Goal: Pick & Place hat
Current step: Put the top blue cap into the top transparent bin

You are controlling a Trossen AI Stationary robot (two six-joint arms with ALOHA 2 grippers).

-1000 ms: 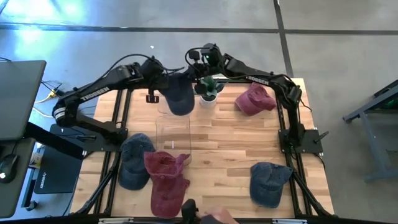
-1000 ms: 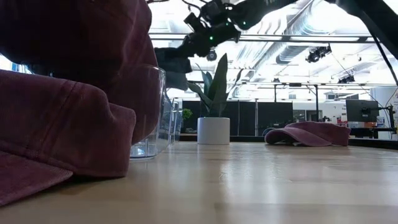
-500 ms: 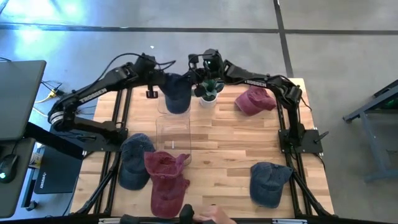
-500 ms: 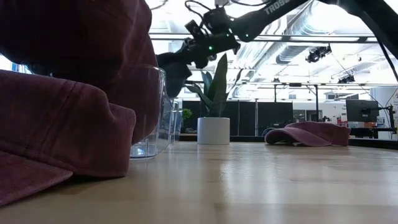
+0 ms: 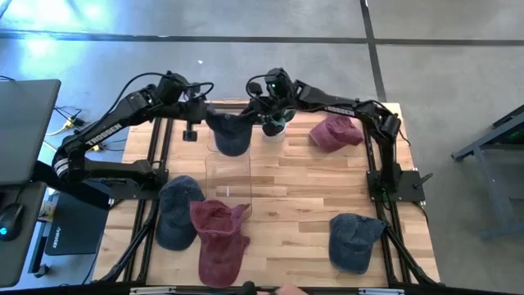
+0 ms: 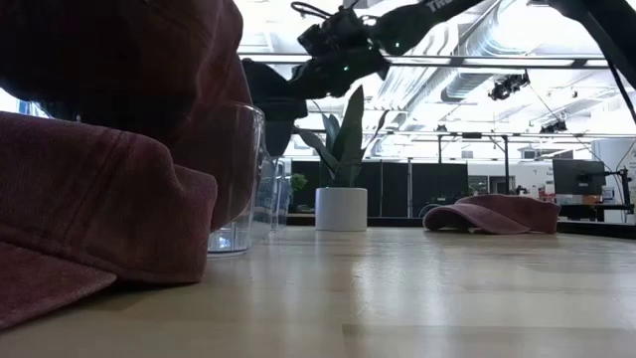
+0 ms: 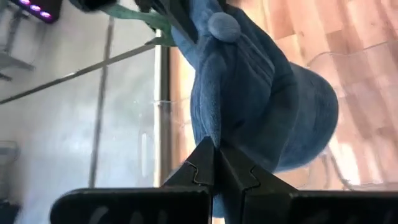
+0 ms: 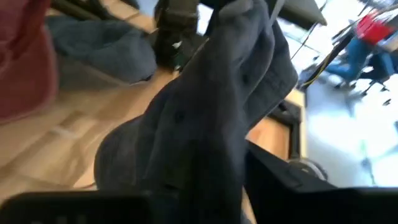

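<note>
A dark blue hat (image 5: 231, 135) hangs in the air over the table's far side, above a clear container (image 5: 228, 176). My left gripper (image 5: 202, 123) is at the hat's left side and is shut on it. My right gripper (image 5: 259, 113) is at the hat's right side, next to a potted plant (image 5: 274, 124). In the right wrist view its fingers stand apart with a fold of the hat (image 8: 211, 106) between them. The low view shows the hat (image 6: 270, 99) well clear of the table top. My left gripper pinches a fold of the hat's cloth (image 7: 208, 134) between its two fingers, at the side of the crown away from the top button (image 7: 222, 26). The fingers come from the table's left, slanting down. The hat is lifted clear and sags below and beyond them. My right gripper has hat cloth between its parted fingers; whether they touch it I cannot tell.
A red hat (image 5: 336, 131) lies at the far right and a blue one (image 5: 356, 242) at the near right. A blue hat (image 5: 178, 213) and a red hat (image 5: 219, 242) lie at the near left. A person's hand (image 5: 286, 289) shows at the near edge.
My left gripper has turned, taking the hat's left side with it. The hat is about where it was and still hangs between the two grippers. My right gripper has sunk a little beside the plant.
</note>
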